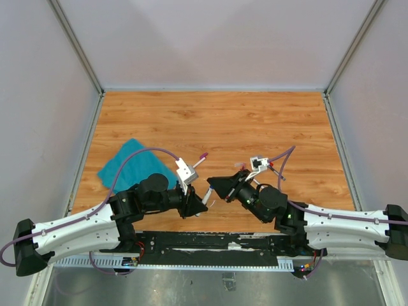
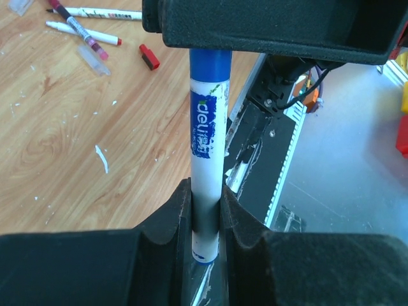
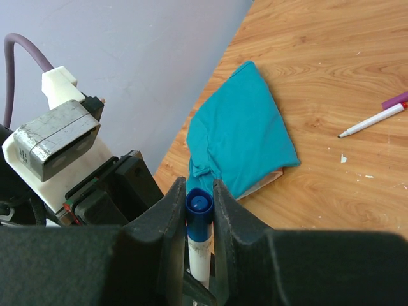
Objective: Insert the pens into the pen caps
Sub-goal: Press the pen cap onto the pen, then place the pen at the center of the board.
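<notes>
A white pen with blue print (image 2: 207,146) stands gripped at its rear end between the jaws of my left gripper (image 2: 207,210). A blue pen cap (image 3: 199,213) sits over the pen's front end, and my right gripper (image 3: 199,204) is shut on that cap. The two grippers meet tip to tip near the table's front centre, left gripper (image 1: 199,207) and right gripper (image 1: 213,186). More pens (image 2: 95,13) and a red cap (image 2: 149,56) lie on the wood. Another pen (image 3: 373,119) lies beside a purple cap (image 3: 395,100).
A teal cloth (image 1: 124,166) lies at the left of the wooden table (image 1: 217,121), close behind the left arm. A pen with a magenta tip (image 1: 199,159) lies by the left wrist. Grey walls enclose the table. The black base rail (image 1: 210,245) runs along the front edge.
</notes>
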You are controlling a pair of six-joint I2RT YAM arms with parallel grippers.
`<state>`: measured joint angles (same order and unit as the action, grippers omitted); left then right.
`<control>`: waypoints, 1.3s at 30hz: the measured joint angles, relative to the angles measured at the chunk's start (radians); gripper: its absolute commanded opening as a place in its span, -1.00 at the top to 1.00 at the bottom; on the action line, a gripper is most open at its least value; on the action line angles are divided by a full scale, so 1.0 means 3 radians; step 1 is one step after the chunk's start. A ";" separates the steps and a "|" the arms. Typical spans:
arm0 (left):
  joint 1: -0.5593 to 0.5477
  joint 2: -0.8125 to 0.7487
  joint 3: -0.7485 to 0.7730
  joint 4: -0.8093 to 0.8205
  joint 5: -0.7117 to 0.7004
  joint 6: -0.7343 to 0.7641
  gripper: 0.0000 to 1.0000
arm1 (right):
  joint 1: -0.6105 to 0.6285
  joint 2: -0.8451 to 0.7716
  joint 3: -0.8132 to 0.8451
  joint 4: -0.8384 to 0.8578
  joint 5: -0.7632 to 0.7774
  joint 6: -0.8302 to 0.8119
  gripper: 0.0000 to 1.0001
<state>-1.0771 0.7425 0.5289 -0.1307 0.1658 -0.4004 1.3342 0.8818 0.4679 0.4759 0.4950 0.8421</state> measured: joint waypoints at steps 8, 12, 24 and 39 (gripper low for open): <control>0.0000 0.0006 0.0000 0.0352 0.0134 0.0112 0.99 | 0.0079 -0.0318 0.0243 -0.0441 0.0139 -0.0262 0.40; 0.0043 -0.0017 0.0004 0.0730 0.0064 0.0123 0.99 | 0.0102 -0.0434 0.0478 -0.0855 0.0076 -0.0476 0.12; 0.0074 -0.0352 -0.0051 0.0690 -0.0699 -0.0099 0.99 | 0.0004 -0.0492 0.0863 -0.2466 0.0570 -0.0811 -0.21; 0.0111 0.0516 0.0319 -0.0238 -0.1467 -0.0365 0.99 | -0.2162 -0.0024 0.0819 -0.3234 -0.0871 -0.1142 -0.71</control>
<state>-1.0439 0.8974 0.6247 -0.2020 -0.2745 -0.5098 0.6857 0.8745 0.7136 -0.4942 0.2337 0.4995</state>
